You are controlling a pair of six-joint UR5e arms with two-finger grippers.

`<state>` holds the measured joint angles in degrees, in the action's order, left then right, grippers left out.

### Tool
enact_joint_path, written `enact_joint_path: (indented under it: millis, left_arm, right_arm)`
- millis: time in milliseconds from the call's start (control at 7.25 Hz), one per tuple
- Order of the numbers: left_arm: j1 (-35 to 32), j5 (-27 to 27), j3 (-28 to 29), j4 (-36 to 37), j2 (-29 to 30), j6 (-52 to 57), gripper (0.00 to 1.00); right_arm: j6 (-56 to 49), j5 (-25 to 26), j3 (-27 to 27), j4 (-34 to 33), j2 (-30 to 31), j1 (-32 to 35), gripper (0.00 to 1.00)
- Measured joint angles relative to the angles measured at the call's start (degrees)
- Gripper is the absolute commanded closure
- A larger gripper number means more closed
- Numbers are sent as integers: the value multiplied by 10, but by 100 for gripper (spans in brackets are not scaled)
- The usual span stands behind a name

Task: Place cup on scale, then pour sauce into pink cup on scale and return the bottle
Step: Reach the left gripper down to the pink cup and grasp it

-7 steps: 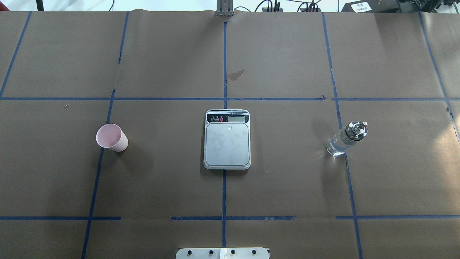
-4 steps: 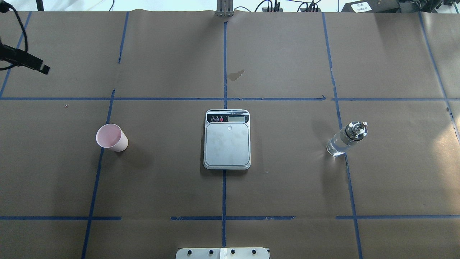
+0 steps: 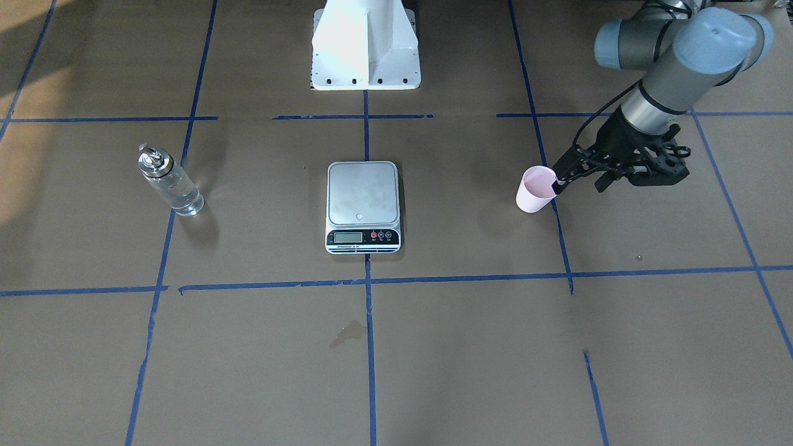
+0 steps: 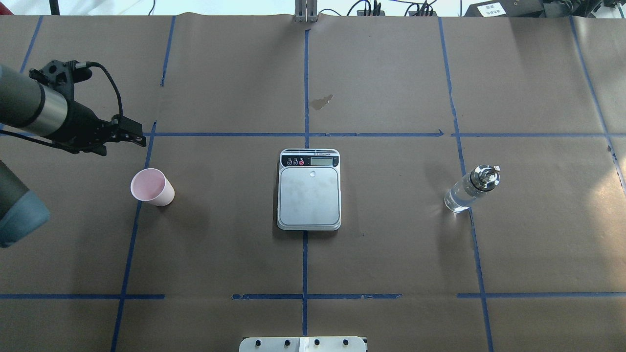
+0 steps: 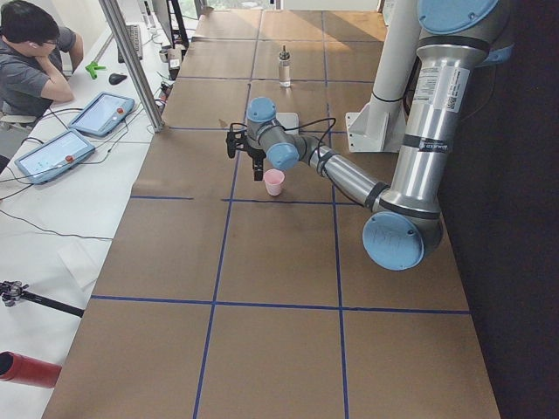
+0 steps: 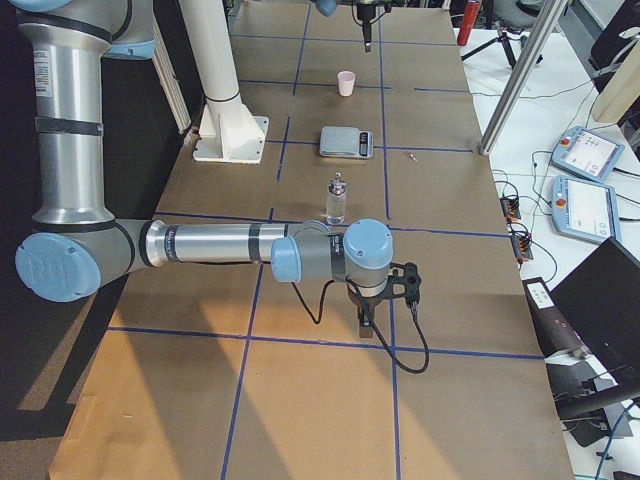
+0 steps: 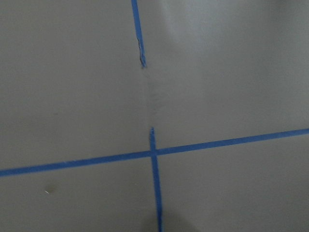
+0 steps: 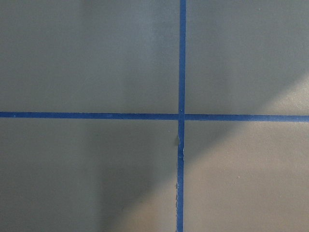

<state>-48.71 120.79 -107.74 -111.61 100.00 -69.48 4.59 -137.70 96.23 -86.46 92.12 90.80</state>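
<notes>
The pale pink cup (image 4: 151, 187) (image 3: 536, 189) stands upright on the brown paper, left of the scale (image 4: 309, 195) (image 3: 362, 195). Nothing rests on the scale's steel plate. My left gripper (image 4: 122, 145) (image 3: 579, 184) hangs open over the table just beyond and to the outer side of the cup, touching nothing. The clear bottle (image 4: 469, 190) (image 3: 168, 183) with its silver spout stands right of the scale, part full of clear sauce. My right gripper (image 6: 368, 325) shows only in the exterior right view, low near the table's right end; I cannot tell whether it is open or shut.
The robot's white base (image 3: 365, 49) sits at the near table edge. A small damp stain (image 4: 322, 101) marks the paper beyond the scale. A person (image 5: 31, 61) sits at tablets (image 5: 100, 113) beside the far edge. Blue tape lines grid the table.
My left arm has swung into the overhead view from the left and come toward the cup. Cup, scale and bottle have not moved.
</notes>
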Motion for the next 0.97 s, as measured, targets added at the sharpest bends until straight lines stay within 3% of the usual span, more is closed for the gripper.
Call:
enact_joint_path:
  millis: [276,828,966]
  left_arm:
    - [47,-39,-2,-1,-15,-46,0]
    - [68,-48,4,-1,-36,-50,2]
    - [72,-48,10,-1,-36,-50,7]
  right_arm:
    - [0,0,1,1,-1,0,0]
    - [-1,-2,2,1,-6,0,0]
    - [-1,-2,2,0,-7,0,0]
